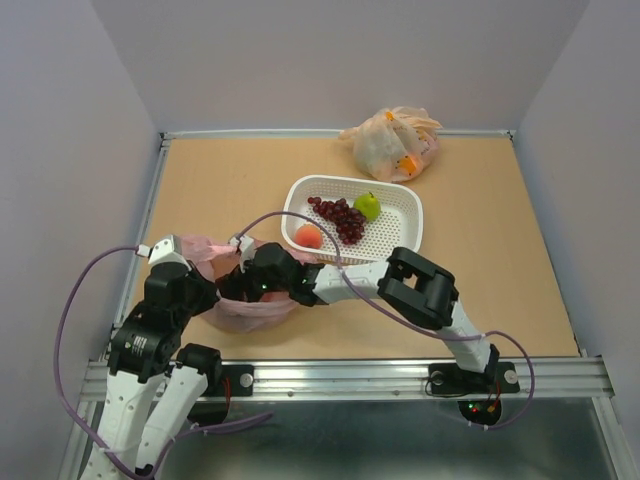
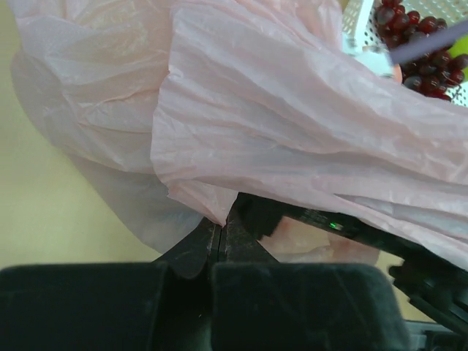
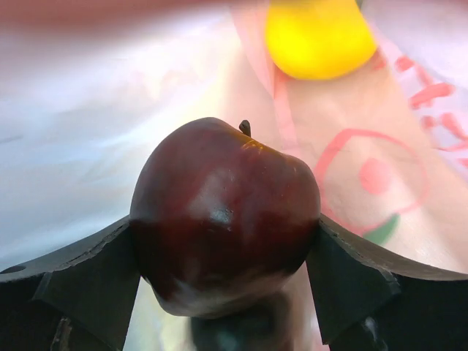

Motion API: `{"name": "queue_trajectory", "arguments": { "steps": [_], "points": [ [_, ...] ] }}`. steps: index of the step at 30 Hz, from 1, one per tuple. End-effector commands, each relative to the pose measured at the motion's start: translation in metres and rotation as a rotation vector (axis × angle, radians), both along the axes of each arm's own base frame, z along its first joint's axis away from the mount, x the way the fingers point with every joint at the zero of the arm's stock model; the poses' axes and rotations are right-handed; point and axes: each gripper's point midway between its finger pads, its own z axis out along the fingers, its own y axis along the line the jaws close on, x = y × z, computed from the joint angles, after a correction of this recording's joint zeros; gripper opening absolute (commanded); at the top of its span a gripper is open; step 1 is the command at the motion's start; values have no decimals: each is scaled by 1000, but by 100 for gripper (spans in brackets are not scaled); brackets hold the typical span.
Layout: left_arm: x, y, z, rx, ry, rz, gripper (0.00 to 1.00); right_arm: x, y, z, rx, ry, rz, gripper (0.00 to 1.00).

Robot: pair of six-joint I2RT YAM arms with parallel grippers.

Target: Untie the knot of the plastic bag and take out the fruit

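Note:
The pink plastic bag (image 1: 245, 308) lies at the near left of the table, its mouth open; no knot shows. My left gripper (image 2: 219, 227) is shut on a fold of the bag's edge (image 2: 292, 124). My right gripper (image 1: 250, 283) reaches into the bag and is shut on a dark red apple (image 3: 223, 219), both fingers against its sides. A yellow lemon (image 3: 319, 36) lies deeper in the bag. In the white basket (image 1: 400, 200) lie a grape bunch (image 1: 340, 217), a green fruit (image 1: 368, 206) and a peach (image 1: 308, 236).
A knotted orange-beige bag (image 1: 392, 142) with fruit sits at the far edge of the table. The white basket stands just beyond the pink bag. My right arm's elbow (image 1: 420, 285) lies in front of the basket. A metal rail (image 1: 400, 375) runs along the near edge.

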Motion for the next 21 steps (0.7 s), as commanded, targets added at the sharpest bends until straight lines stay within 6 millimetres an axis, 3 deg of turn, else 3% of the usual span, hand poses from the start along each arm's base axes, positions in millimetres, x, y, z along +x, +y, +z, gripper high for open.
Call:
{"name": "queue_trajectory", "arguments": {
  "steps": [1,11,15,21],
  "points": [
    [6,16,15,38,-36,93,0,8,-13,52,56,-117,-36,0],
    [13,25,18,61,-48,151,0,7,-65,65,-31,-207,-95,1],
    [15,24,16,57,-50,147,0,9,-87,88,-20,-248,-144,0],
    [16,18,8,35,-49,124,0,27,-114,148,44,-340,-283,0]
  ]
}}
